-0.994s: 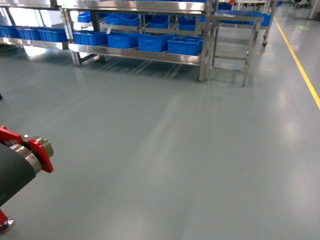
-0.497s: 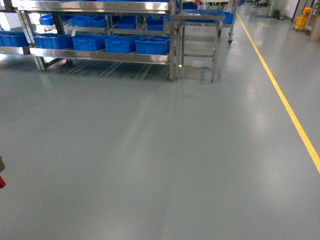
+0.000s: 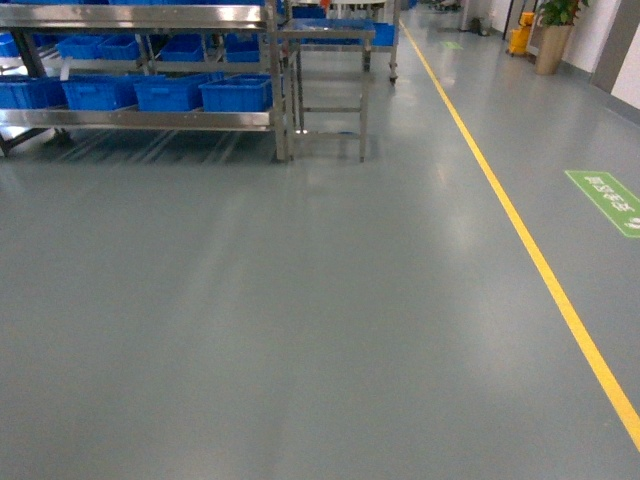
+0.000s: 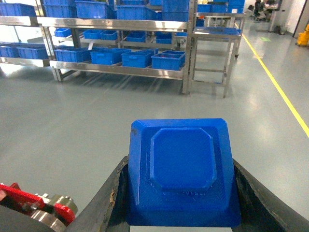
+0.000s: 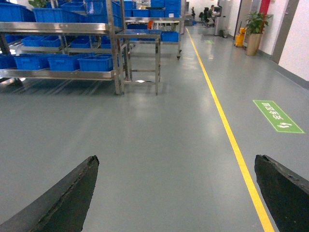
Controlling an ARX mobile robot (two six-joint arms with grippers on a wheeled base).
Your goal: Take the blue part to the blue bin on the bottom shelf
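My left gripper [image 4: 181, 212] is clamped on the blue part [image 4: 182, 171]; my right gripper [image 5: 176, 193] gapes wide, holding nothing; shelf [image 4: 120, 70] far ahead.

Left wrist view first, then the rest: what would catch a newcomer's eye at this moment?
The blue part fills the left wrist view, clamped between the left gripper's dark fingers. Beyond it stand steel racks lined with blue crates. In the head view, a yellow floor line runs down the right, and in the right wrist view the right gripper hangs open and empty.

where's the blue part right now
In the left wrist view the blue part sits low and centre, held between the left gripper's fingers above bare floor, well short of the rack's bottom shelf.
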